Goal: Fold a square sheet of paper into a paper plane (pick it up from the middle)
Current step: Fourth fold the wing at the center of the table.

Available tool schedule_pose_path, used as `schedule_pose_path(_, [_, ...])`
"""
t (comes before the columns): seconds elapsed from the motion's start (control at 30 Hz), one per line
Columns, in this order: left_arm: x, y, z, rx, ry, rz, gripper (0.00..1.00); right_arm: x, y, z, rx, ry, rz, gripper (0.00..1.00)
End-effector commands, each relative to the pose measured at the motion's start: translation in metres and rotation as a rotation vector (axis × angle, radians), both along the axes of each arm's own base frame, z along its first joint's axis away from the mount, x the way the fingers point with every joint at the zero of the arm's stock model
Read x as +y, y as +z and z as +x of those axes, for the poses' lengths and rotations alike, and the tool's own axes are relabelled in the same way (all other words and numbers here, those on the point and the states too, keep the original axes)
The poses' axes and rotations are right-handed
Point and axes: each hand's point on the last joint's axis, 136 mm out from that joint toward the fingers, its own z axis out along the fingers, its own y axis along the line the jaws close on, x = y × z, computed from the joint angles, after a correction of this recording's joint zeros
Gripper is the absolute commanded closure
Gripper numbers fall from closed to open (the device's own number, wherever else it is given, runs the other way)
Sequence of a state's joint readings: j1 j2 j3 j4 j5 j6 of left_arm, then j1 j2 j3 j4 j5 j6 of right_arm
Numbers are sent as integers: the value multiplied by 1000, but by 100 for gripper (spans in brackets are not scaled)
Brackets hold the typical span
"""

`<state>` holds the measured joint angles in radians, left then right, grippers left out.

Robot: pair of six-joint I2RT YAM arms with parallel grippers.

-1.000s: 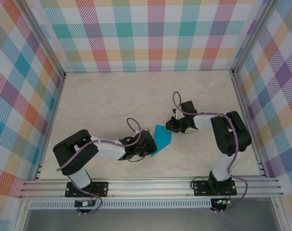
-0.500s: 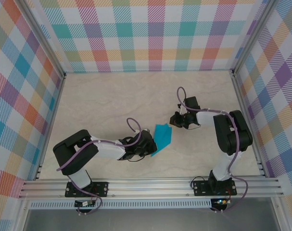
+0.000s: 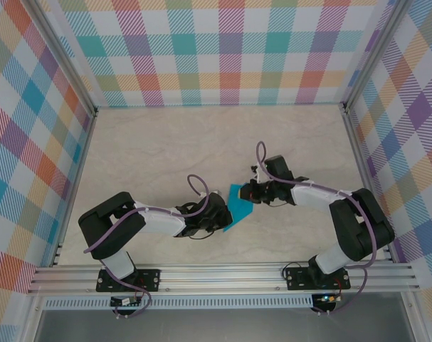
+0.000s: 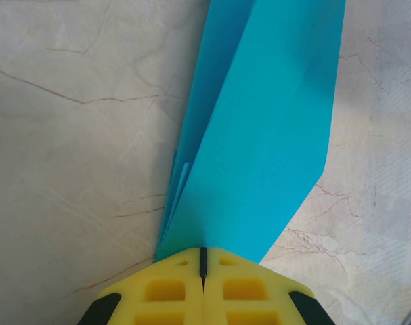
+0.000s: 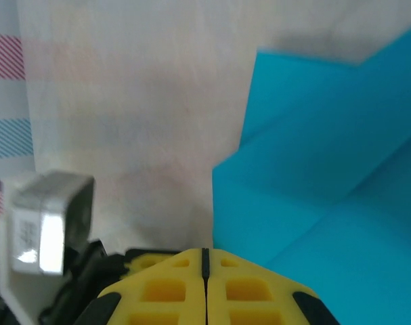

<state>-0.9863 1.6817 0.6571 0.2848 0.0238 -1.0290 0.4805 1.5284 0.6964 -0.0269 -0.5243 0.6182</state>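
Left fingers point(image 4: 219, 263) are clenched on the narrow end of the folded sheet of paper point(image 4: 259, 135), which fans away from them over the tabletop point(image 4: 70, 135). Right fingers point(image 5: 222, 263), closed on nothing visible, move in the air above its far part: best press the crease slowly, with the left grip steady

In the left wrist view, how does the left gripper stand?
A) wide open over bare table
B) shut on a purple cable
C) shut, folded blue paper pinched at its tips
C: the left gripper shows one thin seam between its fingertips, and the folded blue paper fans out from there.
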Motion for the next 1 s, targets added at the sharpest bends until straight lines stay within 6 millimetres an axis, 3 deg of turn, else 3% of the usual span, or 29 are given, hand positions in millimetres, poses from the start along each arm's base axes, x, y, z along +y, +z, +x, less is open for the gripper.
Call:
schedule_pose_path(0.0, [54, -58, -38, 155, -4, 255, 96, 11, -4, -12, 25, 5, 27, 95])
schedule_pose_path(0.13, [54, -58, -39, 154, -5, 254, 96, 19, -16, -25, 56, 20, 19, 95])
schedule_pose_path(0.37, [54, -59, -40, 155, -7, 254, 96, 28, -22, -22, 71, 36, 29, 95])
schedule_pose_path(0.57, [53, -59, -40, 158, -10, 250, 96, 25, -46, -21, 100, 24, -20, 96])
schedule_pose_path(0.73, [56, -62, -41, 161, -9, 260, 96, 5, -56, -2, 52, -47, -156, 96])
schedule_pose_path(0.97, [61, -63, -44, 167, -2, 269, 96, -15, -56, 39, 28, -133, -139, 96])
